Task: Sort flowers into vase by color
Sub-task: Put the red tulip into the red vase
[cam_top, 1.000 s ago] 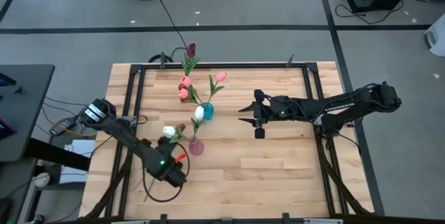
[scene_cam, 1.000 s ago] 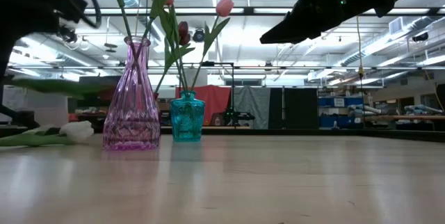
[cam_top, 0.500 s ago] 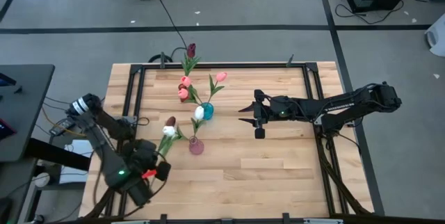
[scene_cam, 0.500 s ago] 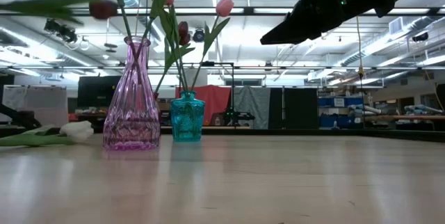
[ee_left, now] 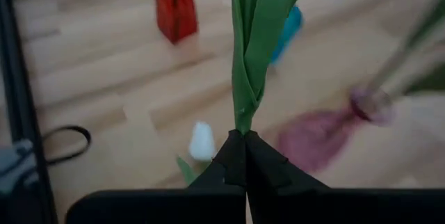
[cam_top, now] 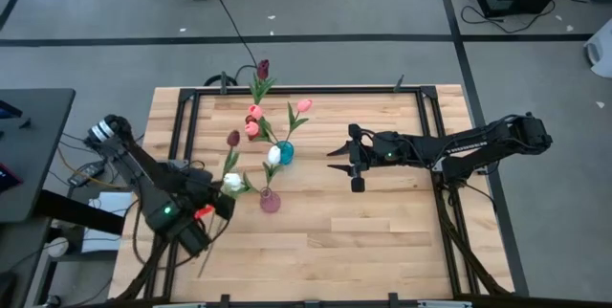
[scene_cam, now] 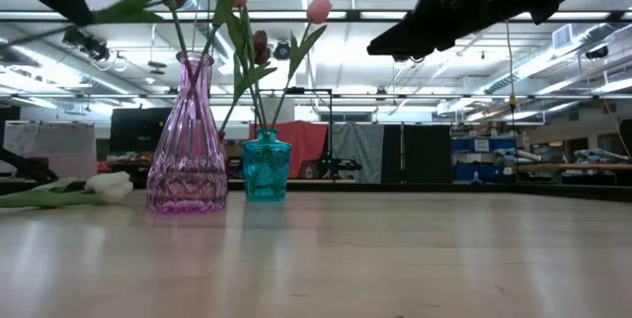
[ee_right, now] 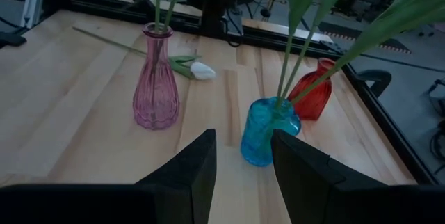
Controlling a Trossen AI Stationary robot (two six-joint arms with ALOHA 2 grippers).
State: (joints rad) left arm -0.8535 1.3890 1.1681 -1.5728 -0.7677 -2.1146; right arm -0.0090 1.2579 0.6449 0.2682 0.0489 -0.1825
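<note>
- Holding a maroon tulip (cam_top: 232,139) by the stem, the left gripper (cam_top: 212,214) is above the left part of the table (cam_top: 382,222), beside the pink vase (cam_top: 271,200); its fingers (ee_left: 229,160) are pressed together on the green stem.
- In the left wrist view the stem and leaves rise straight from the closed fingertips.
- In the low view the maroon head is high, near the mouth of the pink vase, and the stem is slanted.
- One white tulip (cam_top: 232,182) lies flat on the table, just beside the pink vase.
- The teal vase (cam_top: 284,152) stands near the pink vase and carries stems; a white head (cam_top: 274,155) and a pink head (cam_top: 303,106) show near it from above.
- The red vase (ee_right: 311,97) stands behind the teal vase, near the table's far edge.
- The right gripper (cam_top: 335,160) hovers over the middle of the table, apart from the vases, with its fingers (ee_right: 191,167) spread and nothing between them.
</note>
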